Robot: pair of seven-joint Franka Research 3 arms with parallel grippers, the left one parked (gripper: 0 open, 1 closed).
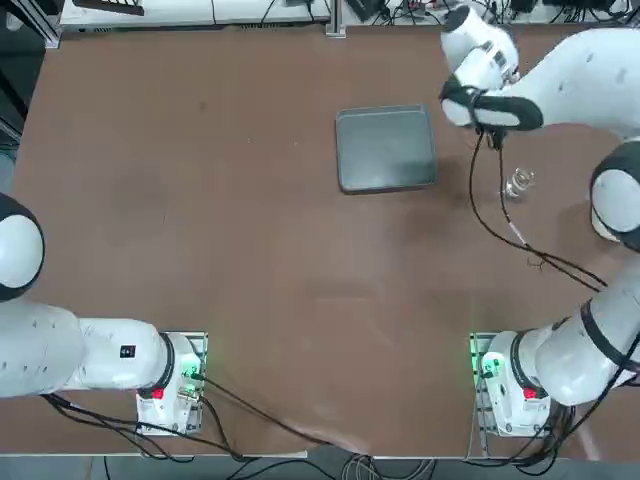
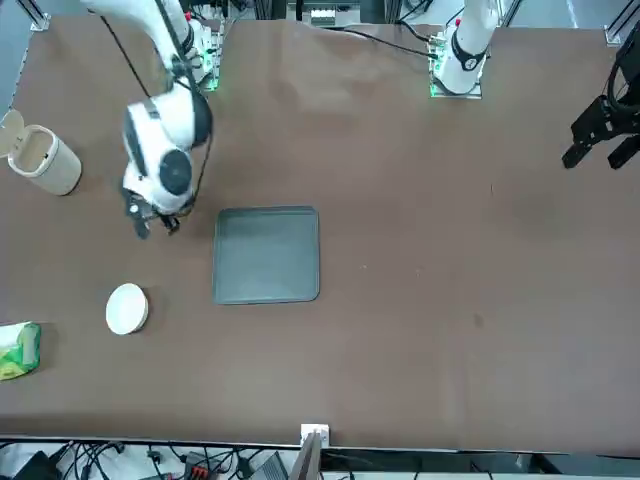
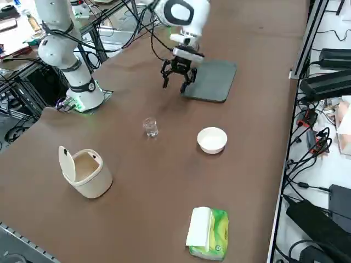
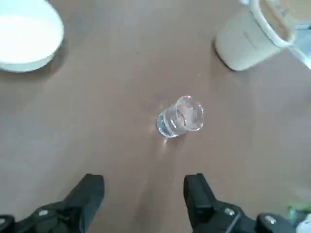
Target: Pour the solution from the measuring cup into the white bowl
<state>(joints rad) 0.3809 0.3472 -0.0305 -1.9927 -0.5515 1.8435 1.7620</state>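
Progress: you are at the very start; nothing is poured yet, and the measuring cup [image 3: 150, 127] is not grasped.
Done so far: only the approach, as I judge it; the right pincer [image 3: 176, 74] hangs above the counter [image 1: 200, 200], near the grey tray [image 3: 213, 80], and it is apart from the cup.
Pincer state: its two fingers stand wide apart and they hold nothing; in the wrist view the cup [image 4: 181, 117] sits upright on the counter ahead of the fingers, with no contact.
Measuring cup place: on the bare counter on the robot's right side, between the tray and the lidded cream container [image 3: 85, 172], well in from the edges.
White bowl place: the white bowl [image 3: 212, 139] stands near the cup, toward the far edge of the counter from the robot; its inside looks empty, but I cannot be sure.
Left to do: you must still lower to the cup, close on it, lift it, carry it over the bowl and tip it.
Count, cups: one.
Count, bowls: one.
Count, trays: one, empty.
Count, containers: one, with its flap lid open.
Count, tissue packs: one green and white pack [image 3: 207, 232], close to the counter's right end.
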